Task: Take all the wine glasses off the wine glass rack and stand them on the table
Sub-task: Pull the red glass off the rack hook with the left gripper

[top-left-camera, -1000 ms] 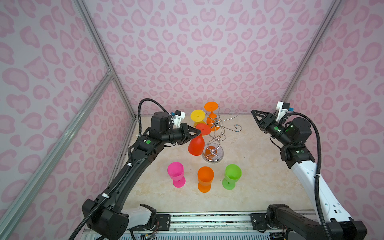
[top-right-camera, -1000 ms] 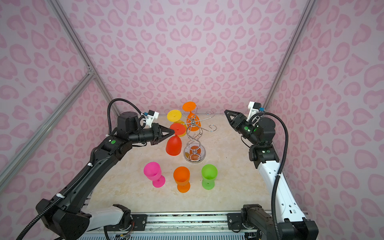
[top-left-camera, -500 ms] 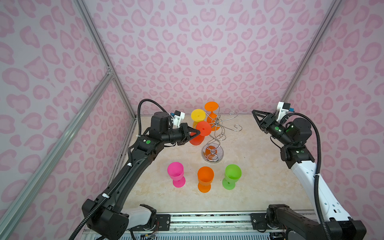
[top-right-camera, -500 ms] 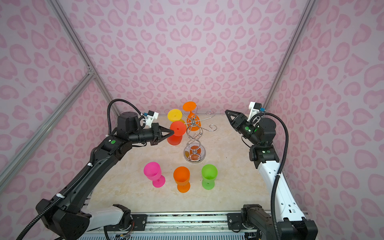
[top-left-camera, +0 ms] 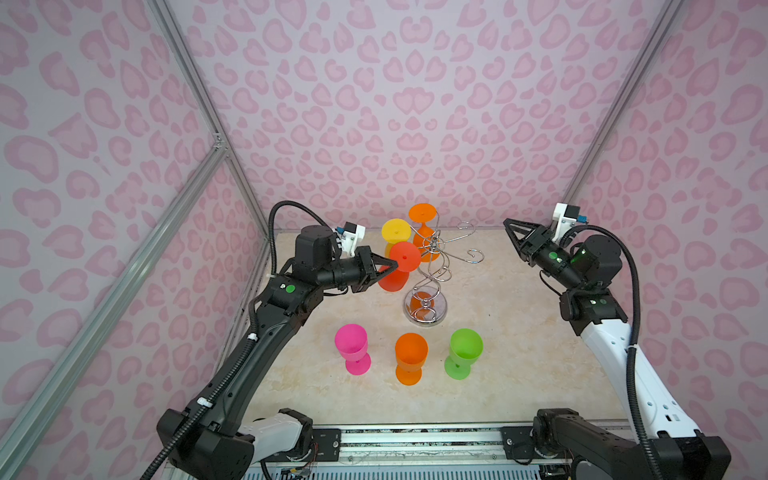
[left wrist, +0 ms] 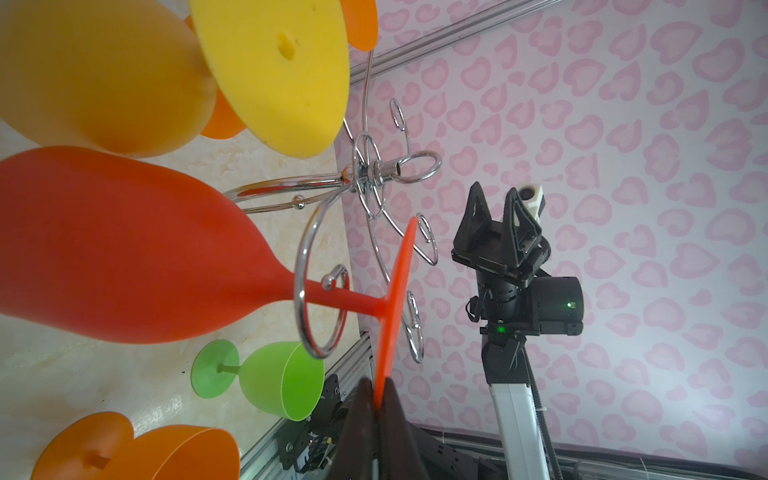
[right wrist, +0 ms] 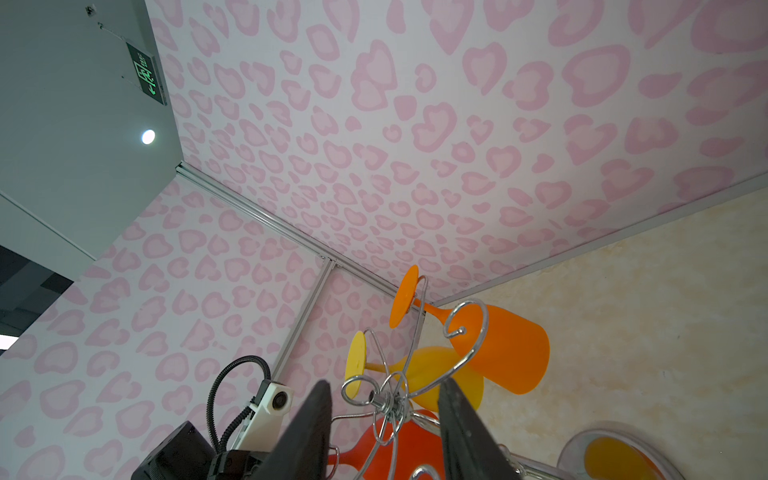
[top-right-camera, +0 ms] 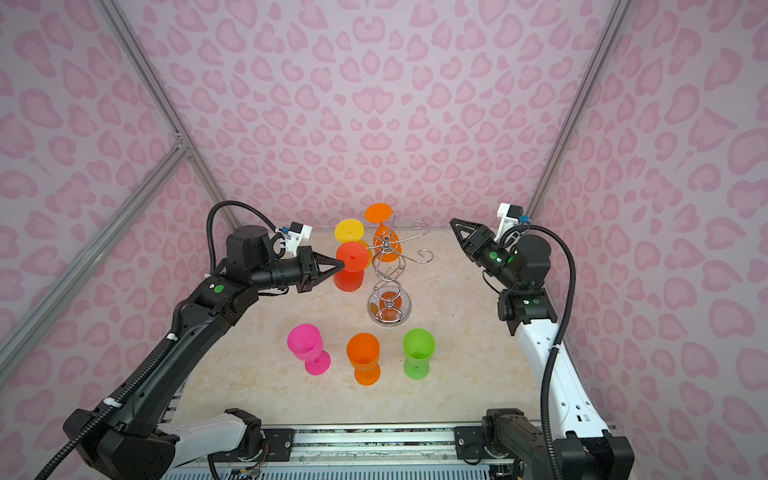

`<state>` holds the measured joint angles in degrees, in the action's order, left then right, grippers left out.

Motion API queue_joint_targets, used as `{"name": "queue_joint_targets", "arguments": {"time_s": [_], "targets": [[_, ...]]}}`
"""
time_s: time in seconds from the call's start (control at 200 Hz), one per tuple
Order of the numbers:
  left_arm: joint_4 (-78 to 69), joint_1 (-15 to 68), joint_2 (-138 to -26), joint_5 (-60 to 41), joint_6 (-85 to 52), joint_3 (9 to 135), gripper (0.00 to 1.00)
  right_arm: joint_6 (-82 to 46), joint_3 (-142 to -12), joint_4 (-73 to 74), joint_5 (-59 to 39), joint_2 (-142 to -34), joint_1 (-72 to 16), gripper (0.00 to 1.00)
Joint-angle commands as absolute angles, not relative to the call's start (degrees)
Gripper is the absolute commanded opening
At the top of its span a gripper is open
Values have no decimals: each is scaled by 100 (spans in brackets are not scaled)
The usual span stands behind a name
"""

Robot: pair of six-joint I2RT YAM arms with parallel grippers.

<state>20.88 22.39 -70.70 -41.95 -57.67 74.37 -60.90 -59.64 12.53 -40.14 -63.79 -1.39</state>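
Left wrist view: the left jaws are pinched shut on the very edge of the thin round foot of the red-orange matte plastic wine glass (left wrist: 124,245). Nothing but that rim sits between them. The glass hangs bowl-down on the chrome wire wine glass rack (left wrist: 365,174), on the side nearest the left arm. Its slim stem is threaded through one curled arm's ring, and the foot stands a little clear of that ring, so I judge it not yet free.

It has a long tulip bowl, a short stem and a flat disc foot, all one opaque colour. I expect it to be light, stiff and far less breakable than real glass. The edge pinch is a slim hold, though, and the bowl could swing about it. Deeper on the foot, or on the stem just under it, would hold more firmly. The smooth wire should let the stem slide out sideways, but a snag could drag the rack.

In both top views the glass (top-left-camera: 395,276) (top-right-camera: 351,270) is just left of the rack's looping stem (top-left-camera: 432,270). A yellow glass (top-left-camera: 395,232) and an orange glass (top-left-camera: 423,232) hang behind it. The right jaws stand partway open and empty, raised well apart from the rack.
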Motion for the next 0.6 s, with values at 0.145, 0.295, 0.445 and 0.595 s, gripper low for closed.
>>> {"name": "queue_joint_targets", "arguments": {"time_s": [0.145, 0.295, 0.445, 0.595], "targets": [[1836, 2171, -6961, -4301, -5887, 7411, 2, -6123, -5911, 1538, -4096, -6407, -129, 43], [1878, 2115, -6884, -4334, -5889, 7366, 2, -6121, -5884, 1535, -4104, -6381, -116, 43], [1859, 2049, -6841, -4333, -5889, 7340, 2, -6131, -5848, 1548, -4096, -6363, -105, 43], [1846, 1975, -6846, -4331, -5864, 7358, 2, -6151, -5823, 1571, -4096, -6354, -96, 43]]}}
